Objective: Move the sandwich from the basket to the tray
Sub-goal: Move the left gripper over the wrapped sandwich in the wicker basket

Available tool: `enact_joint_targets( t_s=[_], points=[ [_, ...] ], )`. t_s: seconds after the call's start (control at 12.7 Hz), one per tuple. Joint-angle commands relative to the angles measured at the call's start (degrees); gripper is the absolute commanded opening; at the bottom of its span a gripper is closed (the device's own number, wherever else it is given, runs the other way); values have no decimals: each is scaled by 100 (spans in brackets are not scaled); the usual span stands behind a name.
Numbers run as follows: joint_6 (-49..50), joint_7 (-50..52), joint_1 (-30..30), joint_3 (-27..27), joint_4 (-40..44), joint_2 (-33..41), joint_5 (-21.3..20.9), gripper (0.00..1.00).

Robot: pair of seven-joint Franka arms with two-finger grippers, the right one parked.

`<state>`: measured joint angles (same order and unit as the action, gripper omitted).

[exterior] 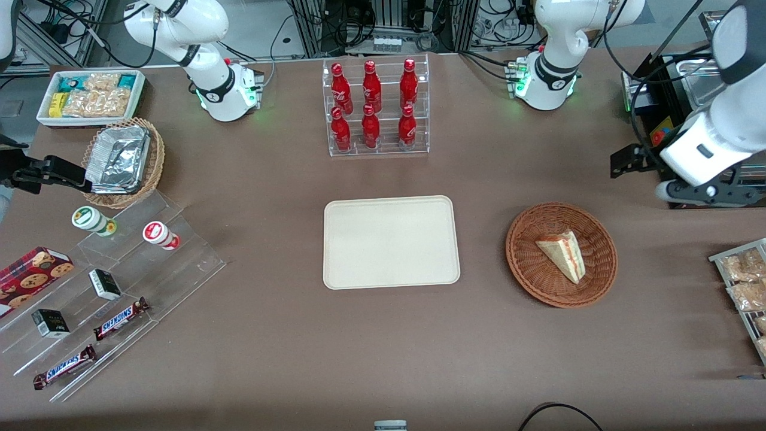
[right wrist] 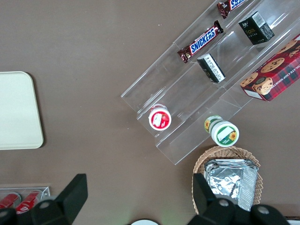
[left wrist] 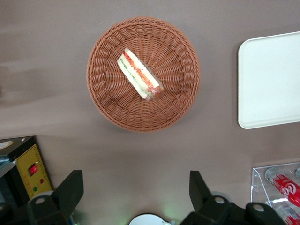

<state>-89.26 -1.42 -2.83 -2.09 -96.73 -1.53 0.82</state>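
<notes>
The two black fingers (left wrist: 70,191) of the left arm's gripper (left wrist: 135,192) stand wide apart, and we see nothing between them. In the left wrist view they hang over bare brown tabletop (exterior: 299,353), high above it and touching nothing. The gripper is farther from the front camera than the round reddish-brown wicker basket (exterior: 522,263), toward the working arm's end of the table, and it is well apart from the basket.

The small triangular sandwich of pale bread (exterior: 562,254) lies in this basket, near the middle of the woven bottom. In the left wrist view we see its cut edge turned upward, with red and green filling between the bread slices (left wrist: 139,75). It does not touch the rim of the basket (left wrist: 101,101).

The flat cream-beige rectangular plastic tray with rounded corners (exterior: 389,242) lies near the middle of the table. The basket stands beside it, toward the working arm's end, with a strip of tabletop between them, so the two do not touch. We see nothing on the tray (left wrist: 272,79).

A clear acrylic rack with six red bottles (exterior: 377,108) stands farther from the front camera than the tray, apart from it. One corner of this rack (left wrist: 281,187) shows also in the left wrist view, near the gripper.
</notes>
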Motion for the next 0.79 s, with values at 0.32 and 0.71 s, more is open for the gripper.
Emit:
enact_joint_targets(
  t_s=[0.32,0.71],
  points=[
    [-2216,71,-24,7,-1795,-49,-267,100],
    [-3579,1211,-24,7,-2578,-49,-267,100]
  ],
)
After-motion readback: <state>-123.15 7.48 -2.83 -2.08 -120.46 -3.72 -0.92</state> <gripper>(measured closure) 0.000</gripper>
